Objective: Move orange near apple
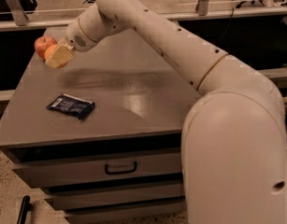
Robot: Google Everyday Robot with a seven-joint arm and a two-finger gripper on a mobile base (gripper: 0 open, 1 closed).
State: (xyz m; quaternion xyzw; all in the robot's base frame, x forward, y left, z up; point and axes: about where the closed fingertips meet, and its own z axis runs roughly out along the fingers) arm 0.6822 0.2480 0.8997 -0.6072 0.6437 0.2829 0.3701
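The red apple (42,44) sits at the far left corner of the grey table (133,92). The orange (50,52) is right beside it on its near right side, touching or almost touching it. My gripper (59,56) is at that corner, shut on the orange. Its tan fingers (61,55) cover most of the fruit, so only the orange's left edge and a sliver below show. I cannot tell whether the orange rests on the table or hangs just above it.
A dark blue snack packet (71,106) lies flat on the near left part of the table. My arm (180,55) stretches across the table from the right. Drawers (119,168) are below the table's front edge. A railing runs behind the table.
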